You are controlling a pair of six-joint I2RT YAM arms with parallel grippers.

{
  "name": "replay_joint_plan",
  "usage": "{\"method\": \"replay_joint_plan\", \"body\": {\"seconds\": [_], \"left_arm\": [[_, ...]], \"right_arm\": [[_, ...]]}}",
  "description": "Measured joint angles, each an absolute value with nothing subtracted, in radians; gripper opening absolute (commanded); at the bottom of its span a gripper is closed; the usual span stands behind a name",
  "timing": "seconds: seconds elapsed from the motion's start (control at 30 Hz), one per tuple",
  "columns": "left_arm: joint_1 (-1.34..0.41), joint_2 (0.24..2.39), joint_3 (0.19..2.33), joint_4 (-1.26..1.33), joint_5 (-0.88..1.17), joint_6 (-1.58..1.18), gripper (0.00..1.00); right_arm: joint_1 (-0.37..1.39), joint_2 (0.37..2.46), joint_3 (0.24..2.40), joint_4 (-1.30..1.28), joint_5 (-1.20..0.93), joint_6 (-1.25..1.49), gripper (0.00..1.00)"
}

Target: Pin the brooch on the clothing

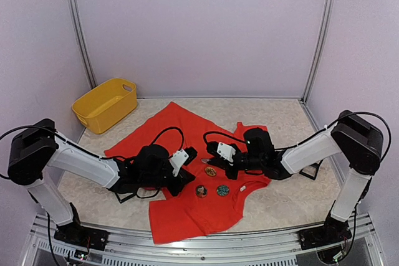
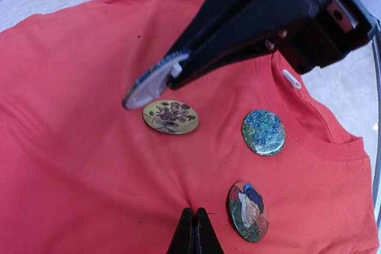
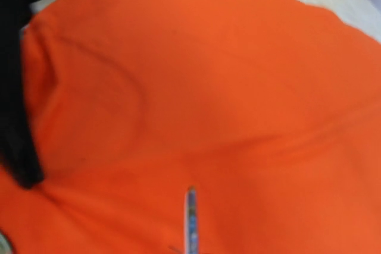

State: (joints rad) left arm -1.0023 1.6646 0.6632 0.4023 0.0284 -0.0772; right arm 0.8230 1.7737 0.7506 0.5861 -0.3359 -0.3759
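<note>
Your left hand (image 2: 193, 233) is pressed together, pinching a pucker of the shirt (image 2: 71, 123), which lies spread on the surface (image 1: 287, 200). Your right hand (image 2: 177, 67) pinches a brooch (image 2: 147, 85) over the shirt's chest.

We log a pale speckled desk (image 1: 280, 116). Two things lie directly on it. A red T-shirt (image 1: 187, 216) is spread rumpled across the middle, reaching the near edge. A yellow basket (image 1: 103, 105) sits upright far left, near the shirt's edge.
</note>
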Motion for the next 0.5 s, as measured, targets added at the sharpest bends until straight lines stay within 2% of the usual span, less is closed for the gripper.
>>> {"method": "replay_joint_plan", "body": {"seconds": [0.2,0.5], "left_arm": [[-0.989,1.617,0.638,0.453,0.053,-0.082,0.0],[-0.981,1.607,0.629,0.464,0.072,-0.082,0.0]], "right_arm": [[0.87,1.833,0.728,0.712,-0.314,-0.47,0.0],[0.95,1.916,0.74,0.767,-0.173,-0.591,0.0]]}}
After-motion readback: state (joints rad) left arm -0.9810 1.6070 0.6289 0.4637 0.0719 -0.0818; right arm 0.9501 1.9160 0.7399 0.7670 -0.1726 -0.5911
